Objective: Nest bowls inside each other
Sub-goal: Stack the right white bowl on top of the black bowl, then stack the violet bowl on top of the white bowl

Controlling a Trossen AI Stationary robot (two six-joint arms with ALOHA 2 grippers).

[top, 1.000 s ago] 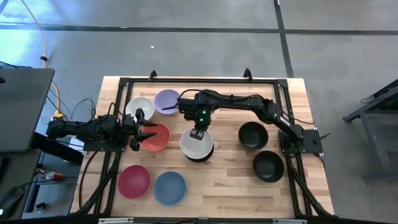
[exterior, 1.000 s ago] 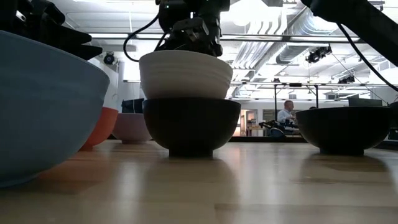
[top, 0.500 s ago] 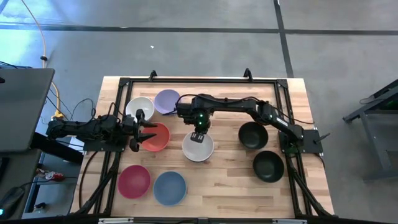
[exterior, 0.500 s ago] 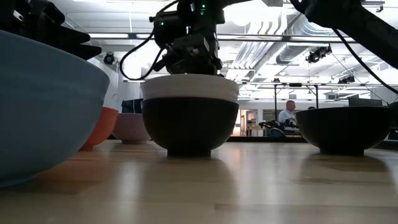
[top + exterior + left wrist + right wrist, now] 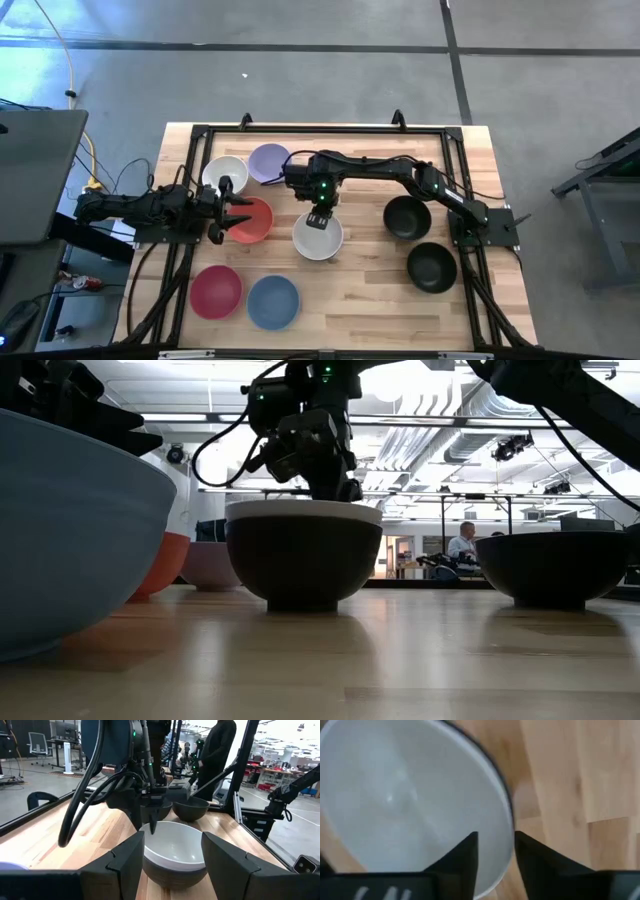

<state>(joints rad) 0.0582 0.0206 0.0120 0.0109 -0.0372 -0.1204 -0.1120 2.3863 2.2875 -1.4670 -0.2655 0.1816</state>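
Nine bowls total. White: two, one nested in a black bowl (image 5: pixel 303 560) mid-table, only its rim showing above the black one, nested white bowl (image 5: pixel 318 236); other white bowl (image 5: pixel 224 173) back left. Black: three, the one under the white, plus two on the right, black bowl (image 5: pixel 407 217) and black bowl (image 5: pixel 432 267). One lavender bowl (image 5: pixel 268 161) beside the back-left white. One red bowl (image 5: pixel 252 220) left of centre. One pink bowl (image 5: pixel 216 290) and one blue bowl (image 5: pixel 273 301) at the front left, side by side.

Right gripper (image 5: pixel 320 216) sits over the nested white bowl's rim, fingers (image 5: pixel 463 857) slightly parted astride the rim, not clamping. Left gripper (image 5: pixel 237 211) hovers at the red bowl's left edge, fingers spread, holding nothing.
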